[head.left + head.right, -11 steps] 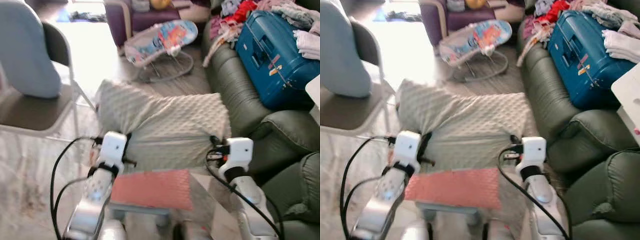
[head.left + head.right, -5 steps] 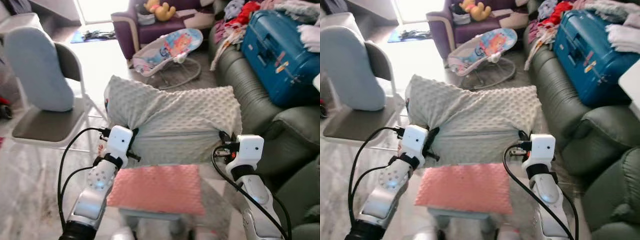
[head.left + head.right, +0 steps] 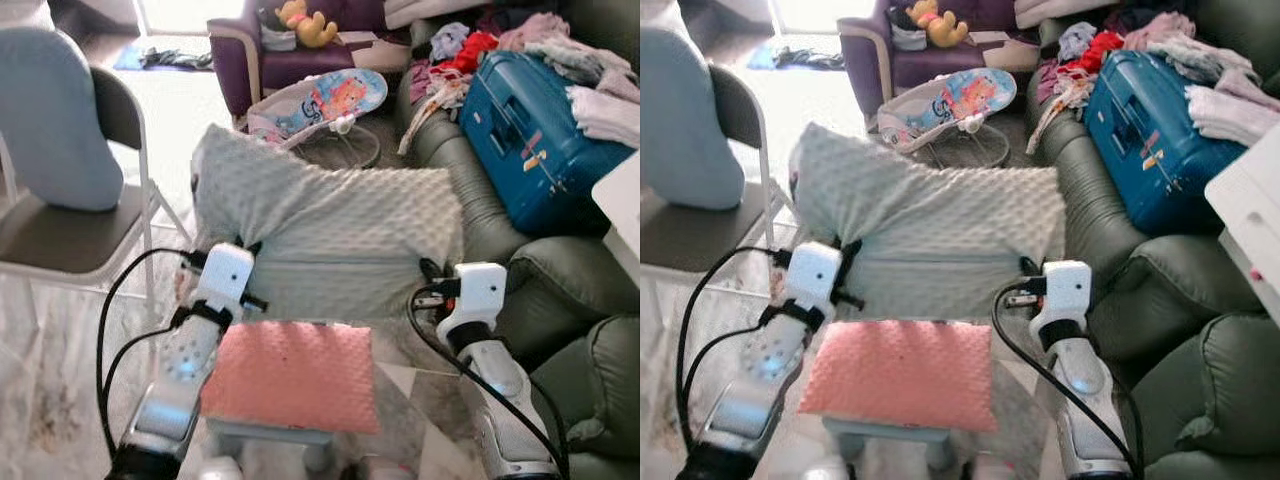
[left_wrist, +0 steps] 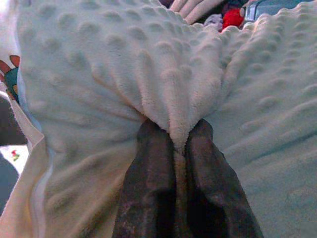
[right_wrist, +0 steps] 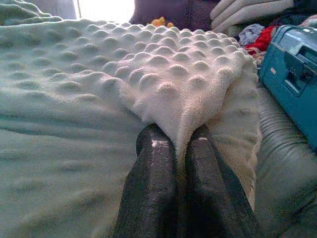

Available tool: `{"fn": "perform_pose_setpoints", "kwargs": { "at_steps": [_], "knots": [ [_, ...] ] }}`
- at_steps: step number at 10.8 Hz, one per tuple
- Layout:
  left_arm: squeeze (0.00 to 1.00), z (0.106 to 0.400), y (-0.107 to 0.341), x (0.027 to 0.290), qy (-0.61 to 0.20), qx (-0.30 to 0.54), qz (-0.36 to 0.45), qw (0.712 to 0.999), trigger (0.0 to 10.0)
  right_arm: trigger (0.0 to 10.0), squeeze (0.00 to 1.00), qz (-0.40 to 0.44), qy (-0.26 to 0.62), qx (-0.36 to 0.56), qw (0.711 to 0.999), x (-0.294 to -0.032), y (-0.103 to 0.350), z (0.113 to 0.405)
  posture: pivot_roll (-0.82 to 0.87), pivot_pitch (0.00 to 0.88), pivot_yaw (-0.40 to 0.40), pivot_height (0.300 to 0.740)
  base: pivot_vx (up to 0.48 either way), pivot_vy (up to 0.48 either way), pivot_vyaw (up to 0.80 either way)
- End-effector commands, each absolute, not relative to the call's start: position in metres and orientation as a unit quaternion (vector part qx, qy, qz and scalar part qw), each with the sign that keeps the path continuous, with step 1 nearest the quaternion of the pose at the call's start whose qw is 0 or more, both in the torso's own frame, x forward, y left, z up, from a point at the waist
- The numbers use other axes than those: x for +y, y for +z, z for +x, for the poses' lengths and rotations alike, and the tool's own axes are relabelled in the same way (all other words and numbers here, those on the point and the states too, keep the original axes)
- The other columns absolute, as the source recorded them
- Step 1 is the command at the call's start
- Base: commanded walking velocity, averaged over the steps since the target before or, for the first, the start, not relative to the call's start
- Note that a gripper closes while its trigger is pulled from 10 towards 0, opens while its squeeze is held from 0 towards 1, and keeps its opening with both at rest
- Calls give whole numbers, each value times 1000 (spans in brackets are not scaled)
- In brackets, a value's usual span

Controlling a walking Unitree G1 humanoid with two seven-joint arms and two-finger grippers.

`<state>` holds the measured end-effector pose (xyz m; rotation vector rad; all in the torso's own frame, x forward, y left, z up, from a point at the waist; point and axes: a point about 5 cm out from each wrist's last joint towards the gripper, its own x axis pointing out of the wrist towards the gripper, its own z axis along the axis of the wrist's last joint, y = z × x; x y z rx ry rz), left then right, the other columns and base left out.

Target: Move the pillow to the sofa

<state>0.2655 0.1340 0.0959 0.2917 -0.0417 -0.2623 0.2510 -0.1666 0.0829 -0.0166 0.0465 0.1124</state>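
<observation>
At the far left a folding chair (image 3: 60,235) is standing with a blue cushion (image 3: 55,115) leaning on its back, its front edge lying near the pillow's left corner, with a strip of pale floor (image 3: 60,340) showing between them. The left gripper (image 4: 174,148) is pinching a fold of the pillow (image 3: 320,235) at its left edge, both black fingers (image 4: 148,183) pressing tight on the nubbly fabric. The pillow is hanging in the air between the two arms, spanning the gap from one wrist to the other, its upper left corner poking up higher than the rest. Below its lower edge a pink cushion (image 3: 290,375) is lying on a small stool, just under and toward the robot. Beyond the pillow's top edge a baby bouncer (image 3: 320,105) is sitting on the floor, with a purple armchair (image 3: 290,50) behind it. The right gripper (image 5: 179,144) is clamping the pillow's right edge in the same way, fingers closed on a bunched fold. Just right of that edge the green sofa (image 3: 480,200) is running away from the robot; its arm is near the pillow's right corner, and a blue suitcase (image 3: 535,135) and heaped clothes (image 3: 460,60) are taking up the farther seat.

Compared with half a second ago, the whole scene is sitting a little differently in the head views, so the camera is moving; the pillow is keeping its place between the wrists and both grips are holding as before.
</observation>
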Motion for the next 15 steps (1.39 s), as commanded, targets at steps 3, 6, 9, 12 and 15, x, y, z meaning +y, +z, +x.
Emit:
{"fn": "perform_pose_setpoints", "kwargs": {
  "at_steps": [3,6,9,12,15],
  "knots": [
    [0,257,101,124,-148,-37,167,974,10000,10000,0,-4,12,39,999,-187,74,251,21,59,-44,740,0,0,0],
    [0,266,102,122,-170,-38,166,971,10000,10000,0,12,-21,8,1000,-173,79,261,-66,40,9,740,0,0,0],
    [0,254,93,122,-163,-16,145,976,10000,10000,0,7,-16,37,999,-177,66,249,-45,61,5,740,0,0,0],
    [0,249,85,128,-153,11,122,981,10000,10000,0,10,-25,41,999,-182,64,246,-56,86,7,740,0,0,-196],
    [0,254,89,125,-157,4,121,980,10000,10000,0,3,-20,43,999,-182,64,247,-61,94,-6,740,-85,0,0]
  ]
}}
